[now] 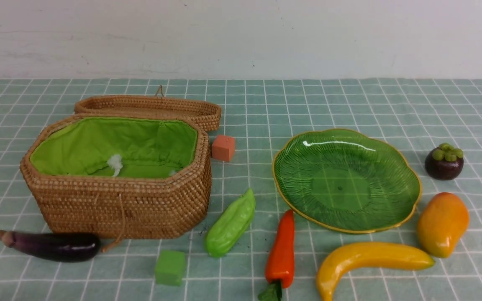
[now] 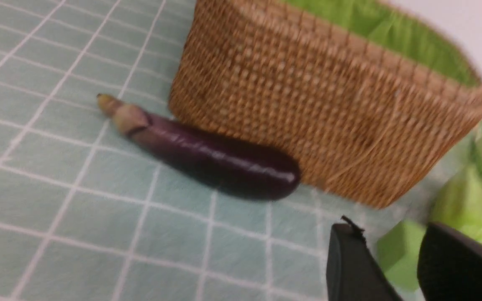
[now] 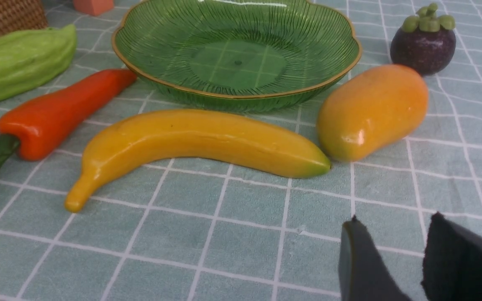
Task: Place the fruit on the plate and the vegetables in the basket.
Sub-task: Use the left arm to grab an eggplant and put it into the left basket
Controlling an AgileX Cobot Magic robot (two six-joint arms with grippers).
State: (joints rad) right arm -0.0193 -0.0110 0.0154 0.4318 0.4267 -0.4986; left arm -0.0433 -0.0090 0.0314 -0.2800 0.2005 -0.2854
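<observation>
1. Banana [image 1: 370, 257] is lying on the checked cloth [image 1: 349, 104] on the robot's side of the plate [image 1: 345, 179], with its arch bowing toward the dish.
2. The mango [image 1: 442, 223] is resting just right of the plate, and the banana tip is pointing at it from close by.
3. The mangosteen [image 1: 444, 161] is sitting farther back on the right, apart from both the mango and the plate, with its green cap facing up.
4. The basket [image 1: 124, 205] is standing on the left with its green lining showing, and its lid [image 1: 149, 108] is lying open behind it.
5. The eggplant [image 1: 52, 246] is lying just beside the basket's near wall, with its stem pointing to the left.
6. The green pod [image 1: 230, 223] is lying at a slant between the basket and the orange-red pepper [image 1: 282, 251].
7. The pepper's tip is reaching the plate's left rim, though I cannot tell whether they touch. Its leafy stem is pointing toward the robot.
8. An orange cube [image 1: 223, 147] is sitting beside the lid, and a green cube [image 1: 170, 267] is sitting between the eggplant and the pod.
9. The left gripper [image 2: 391, 251] is hovering near the eggplant with its jaws spread, gripping nothing.
10. The right gripper [image 3: 396, 246] is hovering near the banana and mango, jaws likewise spread and gripping nothing.
</observation>
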